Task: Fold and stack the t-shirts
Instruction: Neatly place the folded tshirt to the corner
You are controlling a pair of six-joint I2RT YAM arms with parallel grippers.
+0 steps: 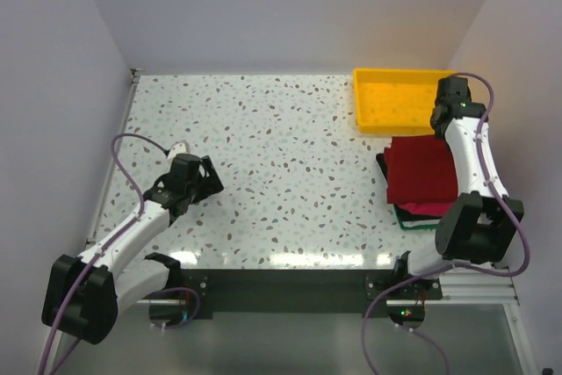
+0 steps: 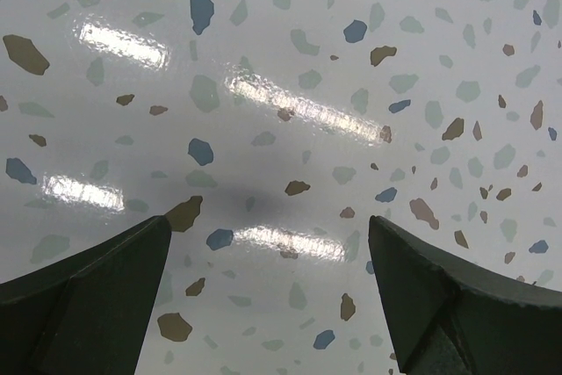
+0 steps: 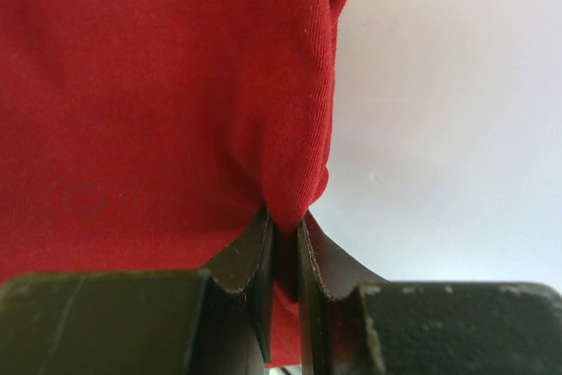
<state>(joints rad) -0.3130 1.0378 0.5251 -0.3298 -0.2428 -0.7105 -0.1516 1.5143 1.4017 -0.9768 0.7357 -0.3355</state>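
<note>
- Pinching an edge of the maroon t-shirt [image 3: 158, 85], the right gripper [image 3: 285, 224] was clamped on it.
- Folded nearly square, it topped the other t-shirts [image 1: 420, 210] at the right of the surface [image 1: 281, 155].
- The left gripper [image 2: 268, 221] hung wide apart.

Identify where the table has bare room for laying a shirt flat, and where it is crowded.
Free: the wide speckled table between the left gripper and the shirt stack, front edge to back. Crowded: the right side, where the yellow tray sits close behind the dark red shirt, pinched by the right gripper.
</note>
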